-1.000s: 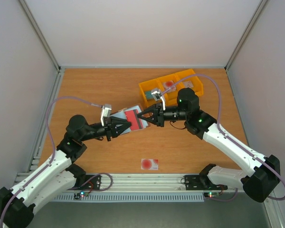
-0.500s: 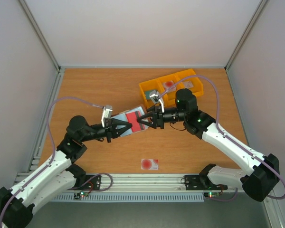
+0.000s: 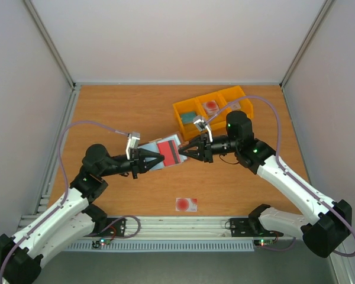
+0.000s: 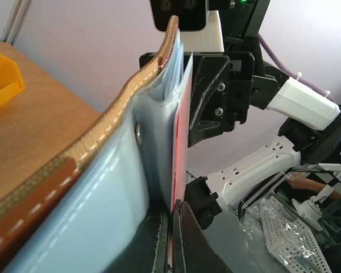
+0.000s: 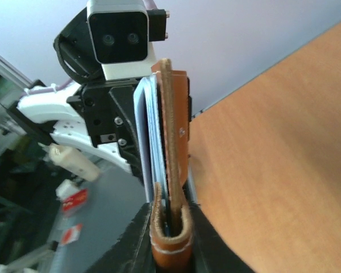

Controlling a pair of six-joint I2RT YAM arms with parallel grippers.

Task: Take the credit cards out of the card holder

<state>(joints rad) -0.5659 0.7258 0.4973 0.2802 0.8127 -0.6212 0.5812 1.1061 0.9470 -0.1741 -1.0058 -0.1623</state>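
Top external showed the holder (image 3: 151, 146) held mid-table: left gripper (image 3: 160, 158) clamped its red card (image 3: 166, 152) (edge-on in wrist view), right gripper (image 3: 181, 152) clamped the leather edge. Bare table (image 3: 118, 112) lay all round but for one loose card, with the bin (image 3: 177, 112) near.

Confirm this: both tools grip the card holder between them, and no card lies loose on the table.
Not quite: one card lies loose on the table, pale with a red spot, near the arms' bases; the top view shows it. The rest stands: the left tool and right tool both grip the card holder between them.
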